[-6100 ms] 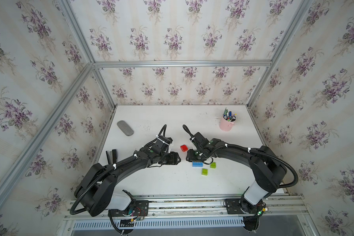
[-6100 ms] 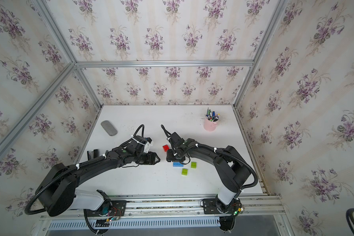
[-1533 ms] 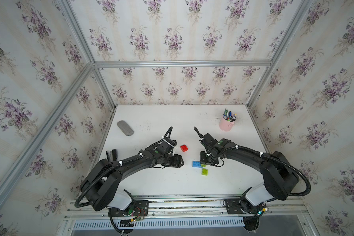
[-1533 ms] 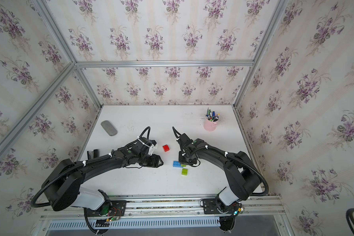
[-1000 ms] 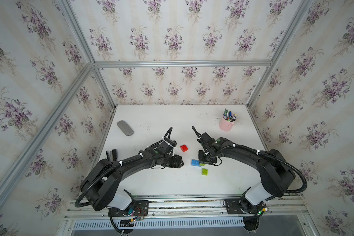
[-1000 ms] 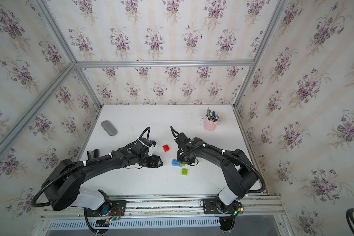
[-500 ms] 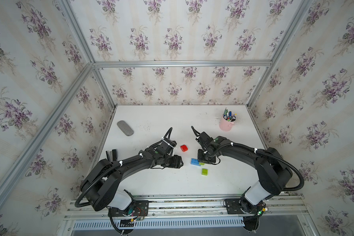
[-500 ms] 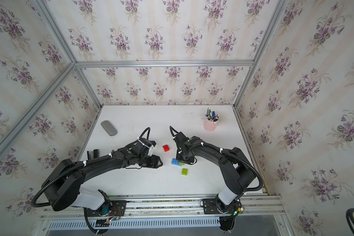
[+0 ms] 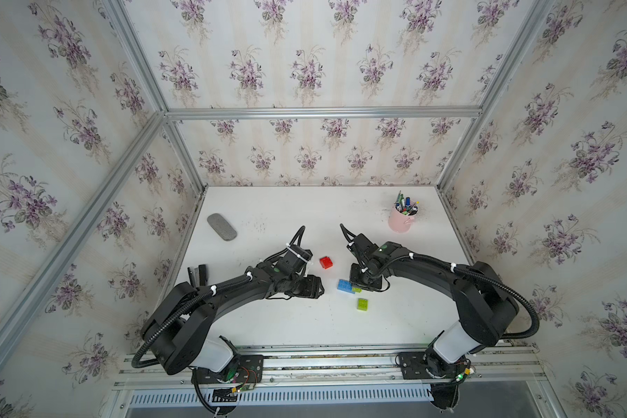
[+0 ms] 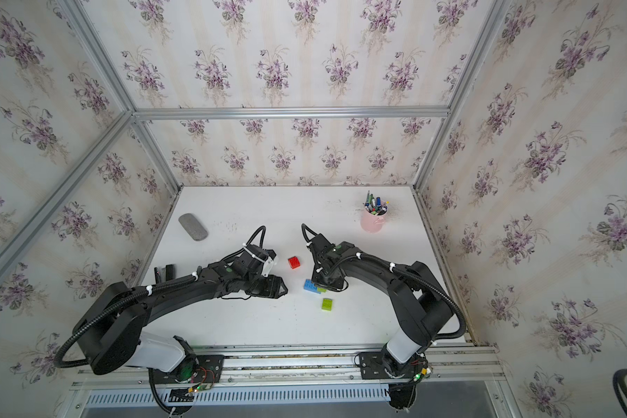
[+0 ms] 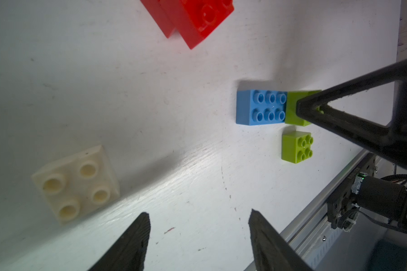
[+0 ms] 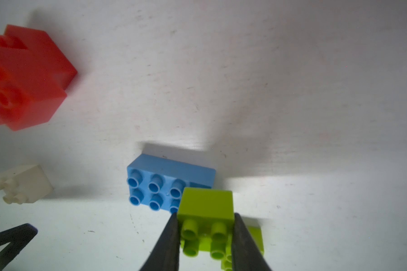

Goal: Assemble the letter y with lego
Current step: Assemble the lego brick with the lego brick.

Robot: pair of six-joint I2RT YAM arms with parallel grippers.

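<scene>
A spare green brick (image 9: 362, 304) lies at five o'clock from the blue brick (image 9: 345, 286), whose end meets a second green brick (image 12: 206, 203) clamped in the right gripper (image 12: 205, 217). The left gripper (image 11: 199, 213) gapes empty; red bricks (image 9: 325, 262) sit at eleven o'clock, with the pen cup (image 9: 399, 221) beyond.

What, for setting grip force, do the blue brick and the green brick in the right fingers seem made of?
The blue brick looks like hard moulded plastic: smooth, slightly glossy, crisp edges, hollow studs. The green brick seems the same plastic, with a satin sheen; it shows no dent where gripped, though hardness is only inferred.
</scene>
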